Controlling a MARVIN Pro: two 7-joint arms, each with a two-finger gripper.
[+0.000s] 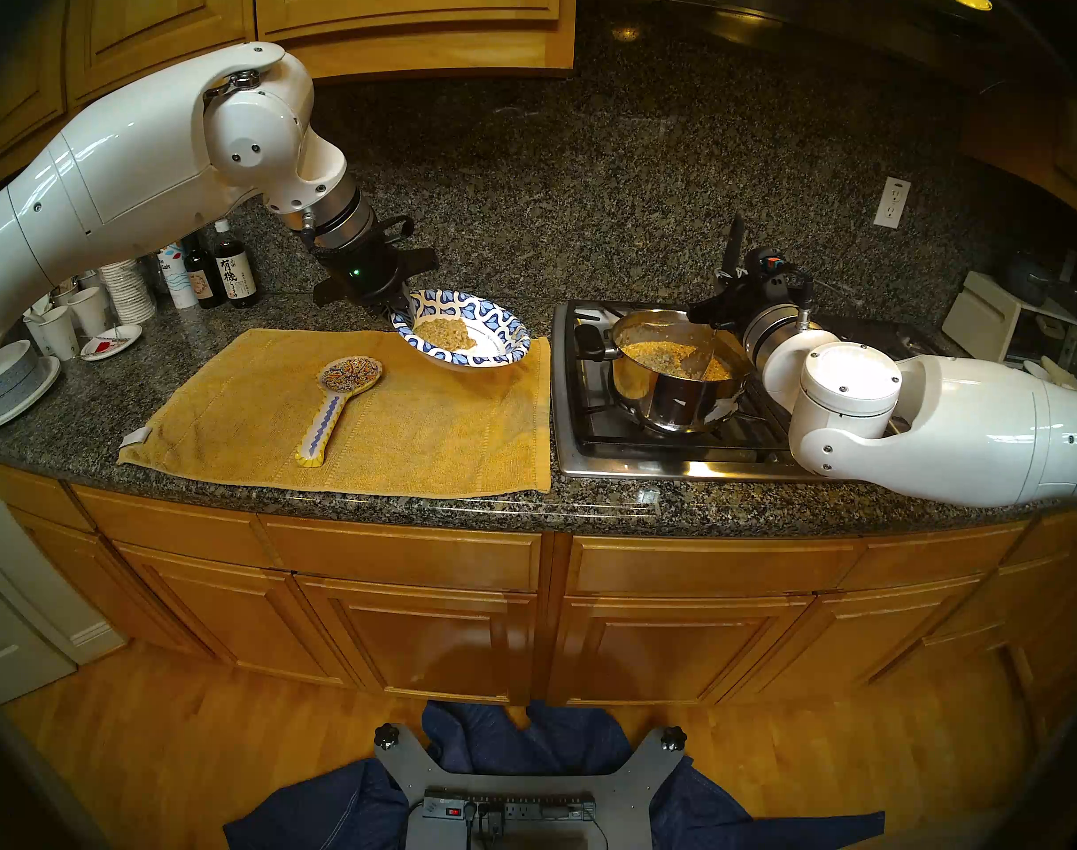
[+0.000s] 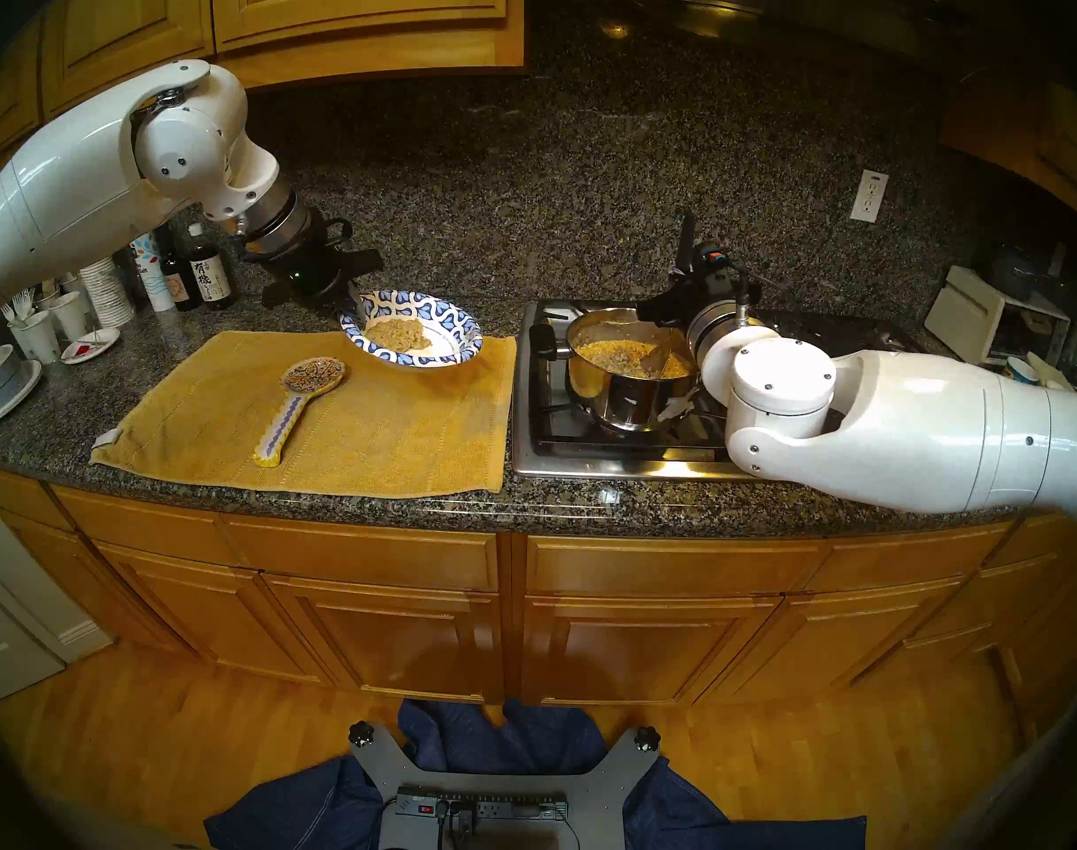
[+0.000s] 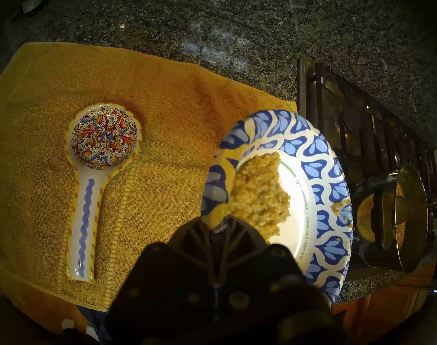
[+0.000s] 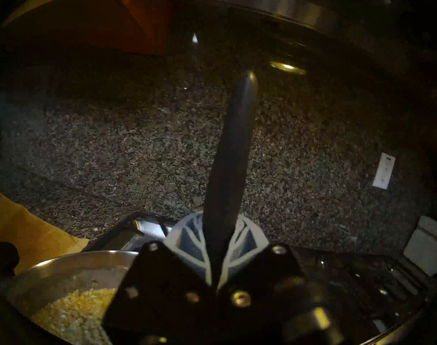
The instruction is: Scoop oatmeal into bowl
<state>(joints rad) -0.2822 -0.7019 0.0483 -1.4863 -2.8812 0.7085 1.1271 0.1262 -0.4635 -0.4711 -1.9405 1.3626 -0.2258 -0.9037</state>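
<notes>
A speckled granite counter (image 1: pixel 352 499) runs under wooden cabinets, with a yellow towel (image 1: pixel 438 425) spread beside a steel stove (image 1: pixel 591 450).

The left gripper (image 1: pixel 401 311) is clamped on the left rim of the bowl (image 1: pixel 499 333), holding it tilted above the towel. Oatmeal (image 1: pixel 444 333) lies heaped just beyond its fingers (image 3: pixel 239 227).

The right gripper (image 1: pixel 717 315) is closed on a black-handled spoon (image 4: pixel 234 147); the handle rises between its fingers (image 4: pixel 187 235), and the steel blade dips into the pot (image 1: pixel 652 395) below them, where more oatmeal sits.

The left wrist view shows a smear on the bowl's far rim and the painted spoon rest (image 3: pixel 98 167) left of the fingers. Only the head views show the spoon's blade.
</notes>
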